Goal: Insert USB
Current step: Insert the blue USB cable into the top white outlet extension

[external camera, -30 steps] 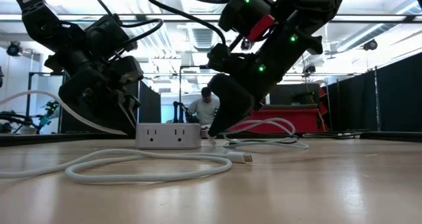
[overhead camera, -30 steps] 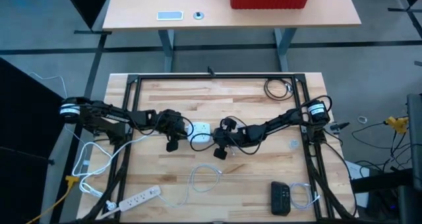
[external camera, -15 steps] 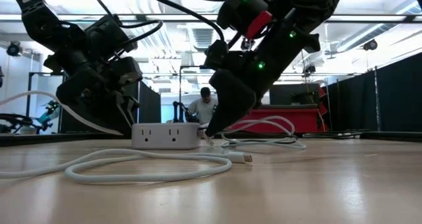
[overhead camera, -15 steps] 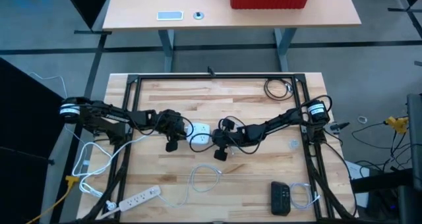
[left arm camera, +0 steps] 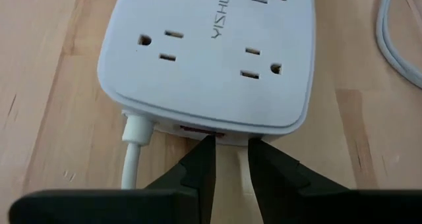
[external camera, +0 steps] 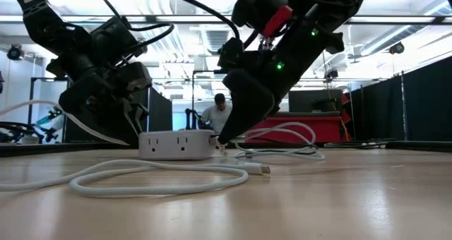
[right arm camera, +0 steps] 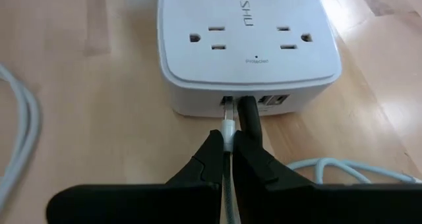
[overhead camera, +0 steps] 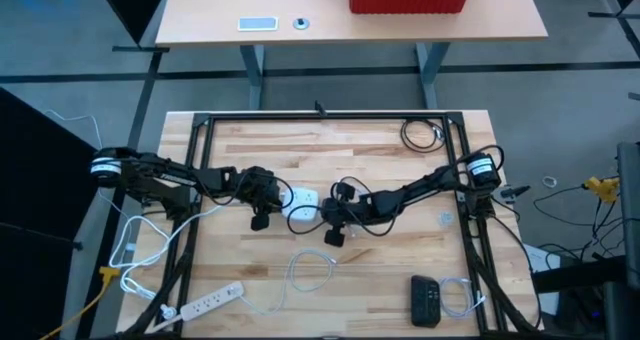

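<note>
The left gripper (overhead camera: 272,195) sits low on the table (overhead camera: 380,270) at the left end of the white power strip (overhead camera: 301,199), its two fingers (left arm camera: 198,166) drawn close with only a thin gap between them and their tips touching the strip's end face beside its white power cord (left arm camera: 134,148); nothing lies between them. The strip lies flat at the table's middle, outlets facing up, between the two grippers. At its right end the right gripper (overhead camera: 327,212) is pinched shut on the white USB plug (right arm camera: 227,124), whose metal tip meets a port in the strip's end face, just beside a black plug (right arm camera: 248,112) already seated there. A white cable (external camera: 162,175) loops across the near side of the table. Farther off on the right, near the front edge, lies a black device (overhead camera: 426,300).
</note>
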